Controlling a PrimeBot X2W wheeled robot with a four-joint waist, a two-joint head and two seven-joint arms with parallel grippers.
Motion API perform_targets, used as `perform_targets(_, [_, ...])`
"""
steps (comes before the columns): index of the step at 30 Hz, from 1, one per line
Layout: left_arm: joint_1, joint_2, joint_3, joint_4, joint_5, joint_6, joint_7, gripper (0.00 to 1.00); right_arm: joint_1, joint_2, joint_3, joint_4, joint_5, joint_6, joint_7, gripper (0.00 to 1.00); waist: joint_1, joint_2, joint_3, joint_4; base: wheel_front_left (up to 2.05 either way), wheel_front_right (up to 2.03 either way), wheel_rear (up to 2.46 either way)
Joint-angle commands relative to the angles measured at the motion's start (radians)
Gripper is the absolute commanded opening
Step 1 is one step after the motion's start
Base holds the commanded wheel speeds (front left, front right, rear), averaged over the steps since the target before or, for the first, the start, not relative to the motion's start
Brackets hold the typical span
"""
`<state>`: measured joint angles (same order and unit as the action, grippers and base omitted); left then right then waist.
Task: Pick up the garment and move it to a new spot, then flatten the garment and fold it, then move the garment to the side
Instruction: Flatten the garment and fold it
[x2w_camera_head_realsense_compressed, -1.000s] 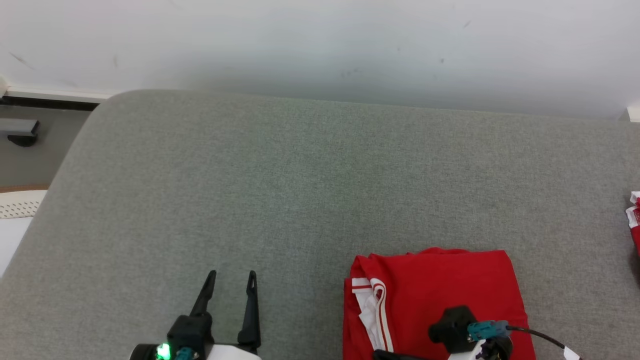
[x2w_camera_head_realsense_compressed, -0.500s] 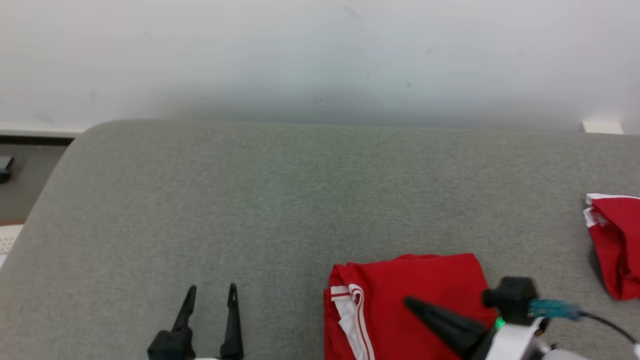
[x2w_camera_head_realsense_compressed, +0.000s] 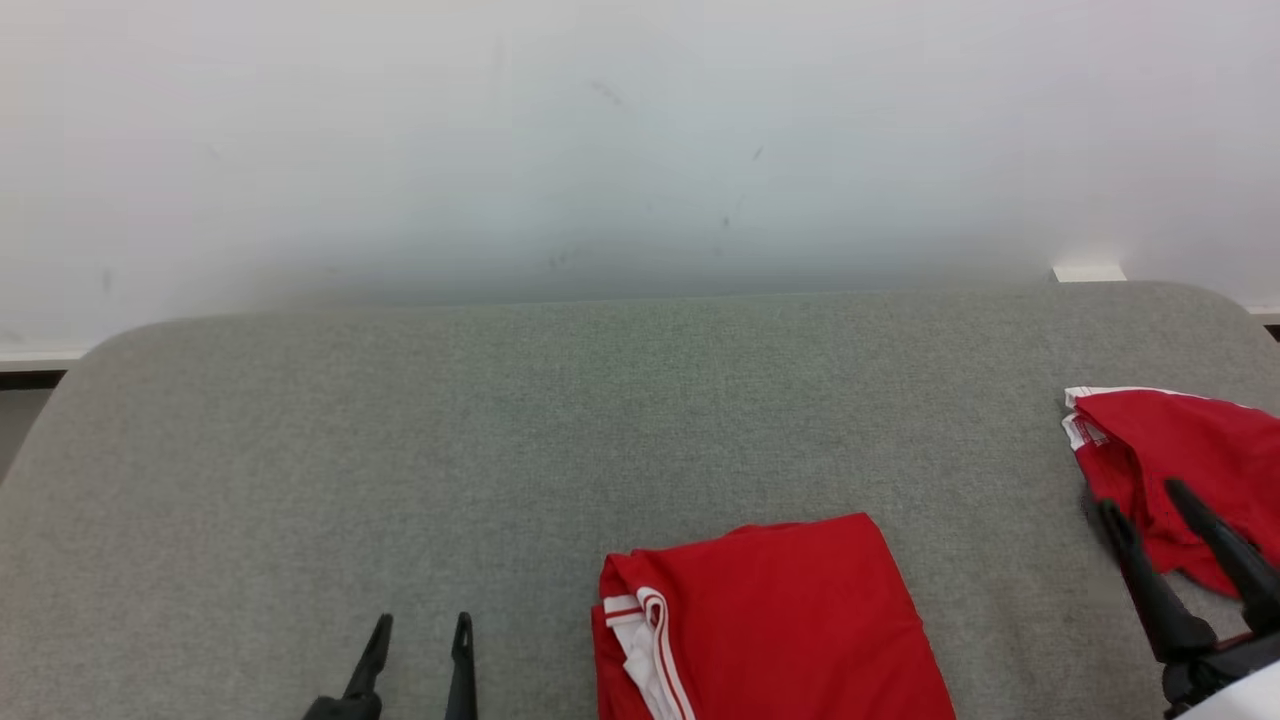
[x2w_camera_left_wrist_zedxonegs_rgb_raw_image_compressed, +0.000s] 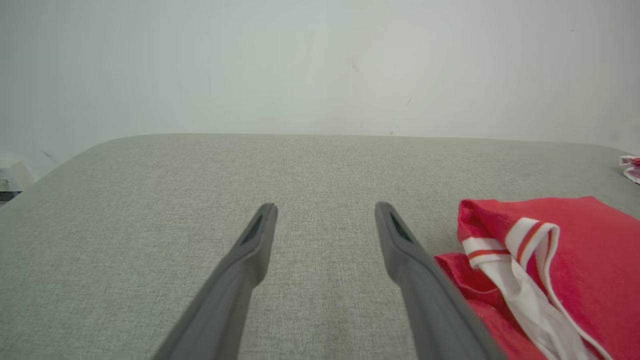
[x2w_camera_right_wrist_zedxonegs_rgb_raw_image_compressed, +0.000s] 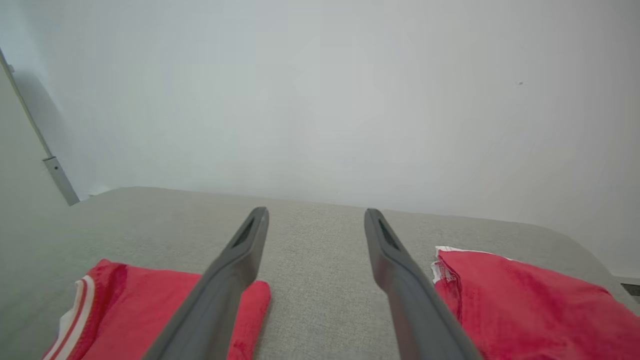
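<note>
The folded red garment (x2w_camera_head_realsense_compressed: 760, 620) lies flat at the grey cushion's (x2w_camera_head_realsense_compressed: 500, 450) six o'clock edge, with its white-striped trim toward nine. At its nine o'clock the left gripper (x2w_camera_head_realsense_compressed: 423, 625) hovers spread and empty. At three o'clock the right gripper (x2w_camera_head_realsense_compressed: 1140, 500) is spread and empty, just beside a second red garment (x2w_camera_head_realsense_compressed: 1190, 450).

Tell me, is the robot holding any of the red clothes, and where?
Nothing is held. The left gripper and the right gripper are both open and empty; the folded red garment lies free on the grey cushion.
</note>
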<state>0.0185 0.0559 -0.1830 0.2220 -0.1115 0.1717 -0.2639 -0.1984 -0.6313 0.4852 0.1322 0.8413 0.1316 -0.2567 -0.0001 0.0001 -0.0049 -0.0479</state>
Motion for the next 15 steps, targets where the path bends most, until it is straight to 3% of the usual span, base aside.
perform_targets(1, [0.021, 0.008, 0.009, -0.001, 0.016, 0.000, 0.000, 1.00, 0.055, 0.028, -0.062, 0.014, -0.039, -0.002, -0.007, 1.00, 0.0001, -0.0001, -0.002, -0.001, 0.00, 0.00, 0.00])
perform_targets(7, [0.054, 0.010, 0.035, -0.012, 0.013, 0.009, 0.000, 1.00, 0.206, 0.176, -0.283, 0.009, -0.191, -0.002, -0.008, 1.00, 0.0001, -0.0001, -0.004, 0.022, 0.00, 0.00, 0.00])
perform_targets(15, [0.074, 0.009, 0.056, -0.018, 0.012, 0.000, 0.000, 1.00, 0.298, 0.309, -0.397, 0.005, -0.321, -0.002, -0.008, 1.00, 0.0001, -0.0001, -0.004, 0.041, 0.00, 0.00, 0.00])
